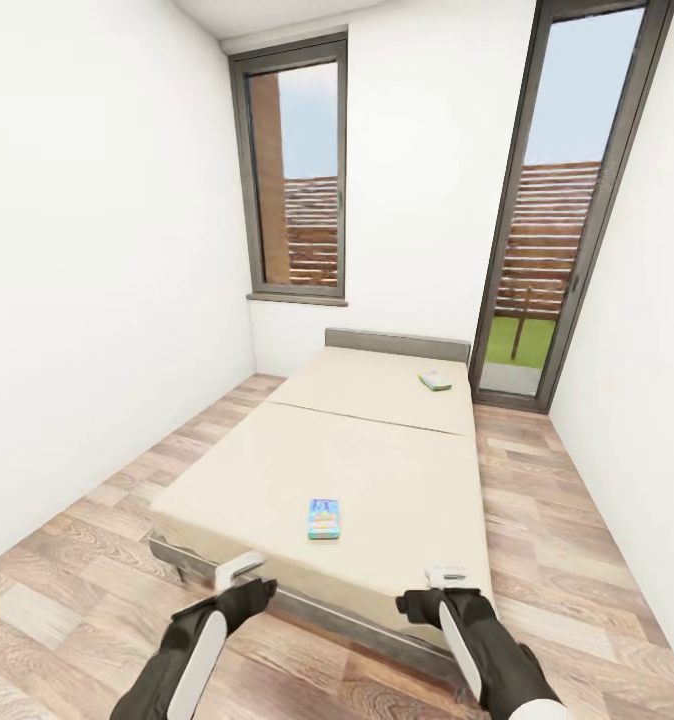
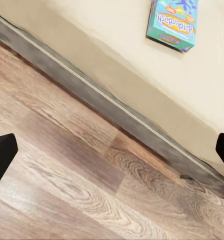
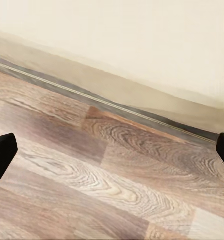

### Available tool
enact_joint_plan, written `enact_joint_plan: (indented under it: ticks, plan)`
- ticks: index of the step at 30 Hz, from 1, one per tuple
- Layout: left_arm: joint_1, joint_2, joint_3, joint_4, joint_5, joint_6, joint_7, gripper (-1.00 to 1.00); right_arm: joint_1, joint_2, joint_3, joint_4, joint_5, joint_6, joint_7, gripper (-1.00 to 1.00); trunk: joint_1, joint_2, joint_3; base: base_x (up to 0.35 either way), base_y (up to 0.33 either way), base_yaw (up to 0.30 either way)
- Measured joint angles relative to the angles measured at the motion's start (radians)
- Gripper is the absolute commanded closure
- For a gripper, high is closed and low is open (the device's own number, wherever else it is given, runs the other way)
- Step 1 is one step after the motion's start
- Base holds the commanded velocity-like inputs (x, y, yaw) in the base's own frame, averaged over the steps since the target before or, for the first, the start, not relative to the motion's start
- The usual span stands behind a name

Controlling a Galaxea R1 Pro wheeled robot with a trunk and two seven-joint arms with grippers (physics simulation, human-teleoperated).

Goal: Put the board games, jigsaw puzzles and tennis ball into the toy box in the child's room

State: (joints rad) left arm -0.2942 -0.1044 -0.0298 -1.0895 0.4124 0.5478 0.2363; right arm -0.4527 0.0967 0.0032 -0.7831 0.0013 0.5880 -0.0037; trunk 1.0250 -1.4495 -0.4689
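- Standing at the foot of the low wide bed with the plain cream-beige cover [image 1: 277,470], the robot has both arms held low over the wood-plank floor [image 1: 67,590], short of the dark thin frame edge.
- The near board game, a thin light blue rectangular box with bright cartoon print [image 1: 324,519], lies flat on the cover close to the foot edge, its long axis running away from the robot toward the headboard.
- That box sits ahead of and between the two grippers, somewhat nearer the left gripper [image 1: 240,570] than the right gripper [image 1: 445,574]; in the left wrist view the same box [image 2: 172,23] lies past the frame edge, beyond the fingertips and off to one side.
- The left gripper's fingers [image 2: 2,155] stand wide apart at the picture's edges with nothing between them; the right gripper's fingers [image 3: 2,155] are likewise spread wide and empty, facing floor and bed frame.
- A second board game, a thin box edged in yellow-green [image 1: 435,380], lies far up the bed near the grey headboard on the right side, well apart from both arms.
- Judging by this layout, the left arm has the shorter reach: forward over the frame and slightly inward, closing across the box's short sides.
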Motion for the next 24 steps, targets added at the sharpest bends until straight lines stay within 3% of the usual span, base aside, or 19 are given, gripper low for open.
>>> enact_joint_plan:
  ticks: [3, 5, 8, 10, 11, 13, 18, 24]
  plan:
    - [0.021, -0.005, -0.02, -0.057, 0.002, 0.02, 0.033, -1.0, 0.031, -0.001, 0.001, -0.069, 0.0, 0.028, 0.0, -1.0, 0.0, 0.0, 0.0, 0.0, 0.0, 0.0]
    - [0.051, -0.012, -0.06, -0.135, 0.009, 0.048, 0.085, -1.0, 0.098, -0.003, 0.003, -0.21, 0.0, 0.078, 0.0, -1.0, 0.0, 0.0, 0.0, 0.0, 0.0, 0.0]
    - [0.062, -0.015, -0.08, -0.164, 0.012, 0.058, 0.106, -1.0, 0.134, -0.003, 0.004, -0.284, -0.001, 0.101, 0.001, -1.0, 0.0, 0.0, 0.0, 0.0, 0.0, 0.0]
    - [0.079, -0.018, -0.112, -0.204, 0.02, 0.072, 0.134, -1.0, 0.198, -0.004, 0.006, -0.415, -0.001, 0.133, 0.001, -1.0, 0.0, 0.0, 0.0, 0.0, 0.0, 0.0]
    - [0.079, -0.018, -0.113, -0.204, 0.019, 0.072, 0.134, -1.0, 0.199, -0.004, 0.006, -0.417, -0.001, 0.134, 0.001, -1.0, 0.0, 0.0, 0.0, 0.0, 0.0, 0.0]
    - [0.09, -0.021, -0.141, -0.23, 0.027, 0.081, 0.154, -1.0, 0.254, -0.005, 0.007, -0.524, -0.001, 0.155, 0.001, -1.0, 0.0, 0.0, 0.0, 0.0, 0.0, 0.0]
    - [0.11, -0.022, -0.181, -0.252, 0.034, 0.089, 0.171, -1.0, 0.311, -0.007, 0.008, -0.628, 0.0, 0.172, 0.0, -1.0, 0.0, 0.0, 0.0, 0.0, 0.0, 0.0]
    - [0.134, -0.022, -0.207, -0.267, 0.037, 0.093, 0.179, -1.0, 0.342, -0.012, 0.01, -0.681, 0.001, 0.178, 0.0, -1.0, 0.0, 0.0, 0.0, 0.0, 0.0, 0.0]
